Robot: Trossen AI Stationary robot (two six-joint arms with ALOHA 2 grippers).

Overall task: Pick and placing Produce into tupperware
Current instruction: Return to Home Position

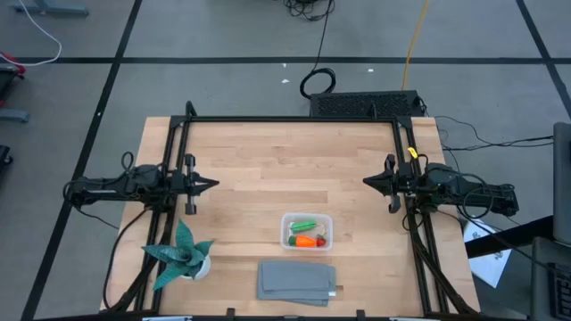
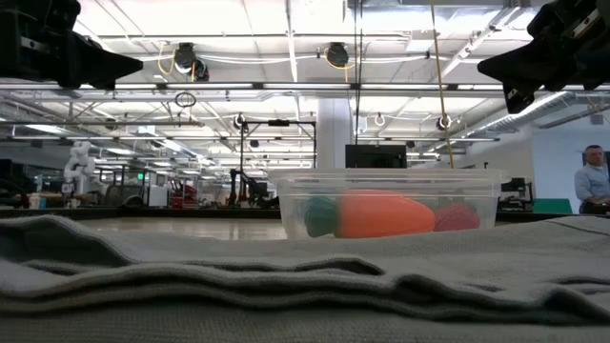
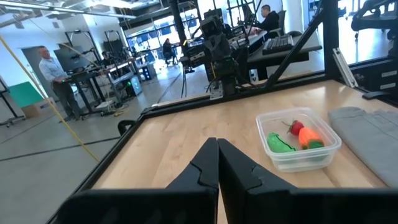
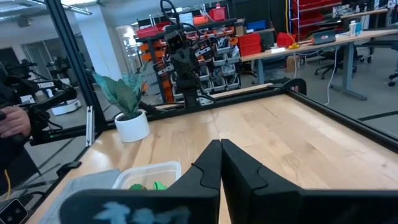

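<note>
- The left hand [image 1: 212, 185] is hovering at the left side of the counter [image 1: 285, 152], its fingers clenched together on nothing and pointing in toward the middle.
- The right hand [image 1: 366, 181] is mirroring it at the right side, likewise pinched tight and carrying nothing. The two are facing each other, well apart.
- The tub [image 3: 301, 160] is sitting upright on the near half of the counter, a little right of centre and apart from both hands.
- All three pieces are lying inside it: the pod [image 3: 280, 143] along one side, with the berry [image 3: 296, 126] and the carrot [image 3: 308, 138] just beside each other along the other.
- The cloth [image 1: 297, 281] is lying flat just beside the tub toward the near edge, and the plant [image 1: 183, 254] is standing near the left front corner. Neither is getting in anyone's way.
- No produce is showing loose on the counter, so the sorting is looking finished.
- The step in hand is reading as the parking of the arms. Both are sitting level and symmetrical, which looks like the rest pose or very close to it.
- The next move is calling for very little and needs no fresh grasp. If the arms are not fully settled, they only need easing into rest while keeping wide of the tub so it is not nudged.
</note>
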